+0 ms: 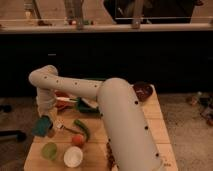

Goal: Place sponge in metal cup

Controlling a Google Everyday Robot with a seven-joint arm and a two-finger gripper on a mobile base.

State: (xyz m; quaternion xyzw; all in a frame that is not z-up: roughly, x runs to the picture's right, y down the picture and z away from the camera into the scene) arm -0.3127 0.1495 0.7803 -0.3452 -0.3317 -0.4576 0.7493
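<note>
The teal sponge (42, 126) hangs tilted at the end of my gripper (45, 122), low over the left part of the wooden table (155, 125). The gripper is at the table's left side, below the white arm's elbow (42, 79), and is partly open. A small dull shape (52, 133) shows at the sponge's lower right edge. It may be the metal cup, but it is mostly hidden and I cannot tell.
A light green cup (49, 150) and a white bowl (73, 156) stand at the front left. An orange-red fruit (77, 140) and a green pepper (82, 129) lie beside them. A green tray (89, 106) and a dark red bowl (142, 91) are behind. My arm covers the table's middle.
</note>
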